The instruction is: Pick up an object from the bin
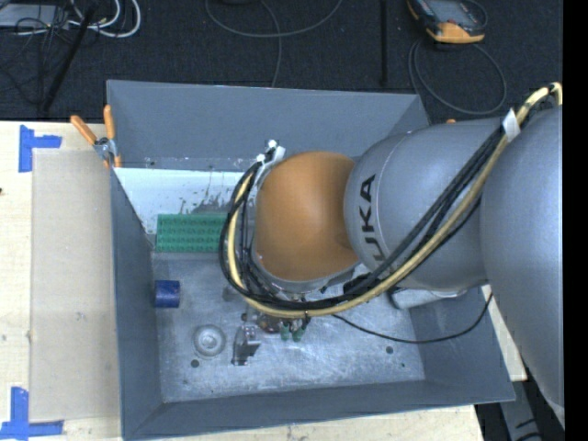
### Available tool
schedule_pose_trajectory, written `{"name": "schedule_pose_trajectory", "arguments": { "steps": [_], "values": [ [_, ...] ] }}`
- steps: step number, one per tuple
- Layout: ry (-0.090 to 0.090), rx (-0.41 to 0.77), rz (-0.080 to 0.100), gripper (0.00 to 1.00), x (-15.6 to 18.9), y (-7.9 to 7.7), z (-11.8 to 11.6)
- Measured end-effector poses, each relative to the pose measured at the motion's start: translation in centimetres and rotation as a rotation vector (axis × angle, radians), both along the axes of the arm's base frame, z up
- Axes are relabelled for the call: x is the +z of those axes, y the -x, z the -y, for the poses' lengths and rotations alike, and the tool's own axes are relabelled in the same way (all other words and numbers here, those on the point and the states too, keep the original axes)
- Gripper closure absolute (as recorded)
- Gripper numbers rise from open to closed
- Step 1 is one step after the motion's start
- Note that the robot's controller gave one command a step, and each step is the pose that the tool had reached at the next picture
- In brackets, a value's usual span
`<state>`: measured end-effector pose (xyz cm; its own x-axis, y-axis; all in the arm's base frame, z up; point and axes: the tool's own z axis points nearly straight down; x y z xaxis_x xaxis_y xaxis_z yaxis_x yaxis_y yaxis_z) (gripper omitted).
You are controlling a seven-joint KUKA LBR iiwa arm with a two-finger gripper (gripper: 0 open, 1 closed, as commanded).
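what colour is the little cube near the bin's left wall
The little cube is blue, best seen in the camera view.

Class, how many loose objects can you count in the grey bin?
3: green studded plate at back left, blue block left, round silver piece front left. The arm may hide more.

Light falls evenly from above on the grey bin (133, 320), brightest in a pale band on its sloped back wall at upper left. The orange cover (303, 214) and the grey arm (441, 200) carry a soft, broad sheen without hard glare. Beneath the arm the bin's bottom lies in shadow. The floor (303, 35) beyond is dark.
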<state>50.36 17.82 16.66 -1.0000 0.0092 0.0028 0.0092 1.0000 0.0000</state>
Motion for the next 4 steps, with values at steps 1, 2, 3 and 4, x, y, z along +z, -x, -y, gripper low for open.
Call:
{"name": "schedule_pose_trajectory", "arguments": {
  "steps": [1,2,3,4],
  "values": [
    [0.004,-0.039,-0.004,0.00,-6.8,-3.1,5.5],
    [-0.005,0.072,0.002,0.00,-9.4,-6.4,10.0],
    [-0.005,0.071,0.013,1.00,-9.1,-6.6,10.0],
    [-0.002,0.101,0.012,1.00,6.5,-6.1,7.3]
  ]
}}
